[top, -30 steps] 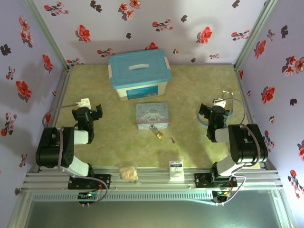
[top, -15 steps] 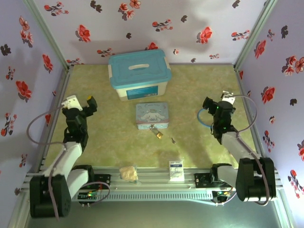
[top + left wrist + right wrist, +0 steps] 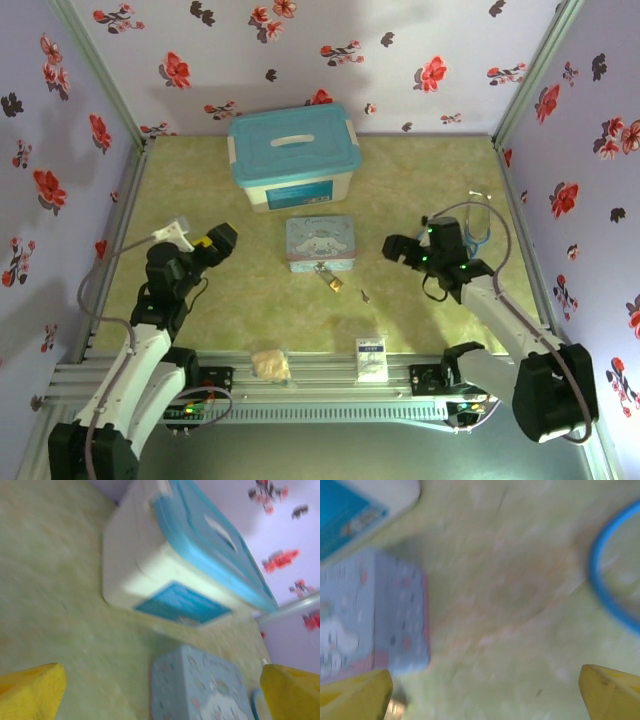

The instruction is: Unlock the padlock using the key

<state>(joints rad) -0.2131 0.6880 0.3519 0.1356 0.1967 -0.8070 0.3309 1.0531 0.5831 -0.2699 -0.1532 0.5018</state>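
Padlock of tiny brass-gold metal (image 3: 333, 283) with a thin silvery shackle lies on the pale green table mat (image 3: 430, 180), between the two grippers and held by neither. It sits ahead of the right gripper (image 3: 397, 248), a little to the base side of its fingertips. The very small thin dark-grey metal key (image 3: 365, 296) lies closer to that gripper, near the padlock but apart from it.

The right gripper's jaws stand wide apart and hold nothing. In the right wrist view its yellow fingertips (image 3: 355, 695) frame bare mat, with the pale blue cartoon-printed tin (image 3: 370, 615) ahead to one side and a blue stethoscope tube (image 3: 607, 585) curving at the other.

The left gripper (image 3: 215, 243) is also spread wide and empty, its yellow pads (image 3: 30, 692) far apart in the left wrist view. The tin lies just ahead of it, and beyond that stands the white plastic storage box with a blue lid (image 3: 170, 565). From this gripper the padlock lies well off, touching the tin's near edge.
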